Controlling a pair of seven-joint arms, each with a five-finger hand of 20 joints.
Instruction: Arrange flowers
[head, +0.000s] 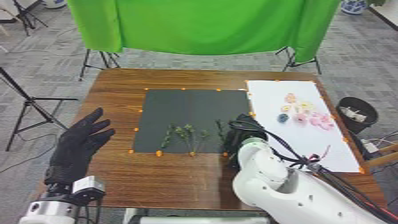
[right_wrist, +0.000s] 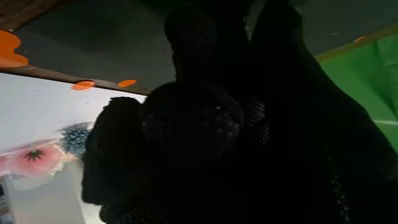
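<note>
The right hand (head: 240, 134) is over the right edge of the dark board (head: 191, 107) in the head view, beside a green stem (head: 219, 128). Other leafy green stems (head: 185, 133) lie on the board's lower half. The left hand (head: 82, 139) is left of the board, its fingers spread apart and holding nothing. Loose flower heads lie on the white sheet: a blue one (head: 282, 118), pink ones (head: 322, 121) and a peach one (head: 290, 98). In the right wrist view, the right hand (right_wrist: 200, 145) is dark against the board, with a blue flower (right_wrist: 75, 139) and a pink flower (right_wrist: 35, 155) beyond it.
The brown table (head: 120, 175) surrounds the board and the white sheet (head: 336, 150), both edged with orange marks. Black cables hang along the right arm over the sheet. A black bin (head: 358, 111) stands off the table's right side, and a green cloth (head: 204, 30) hangs behind.
</note>
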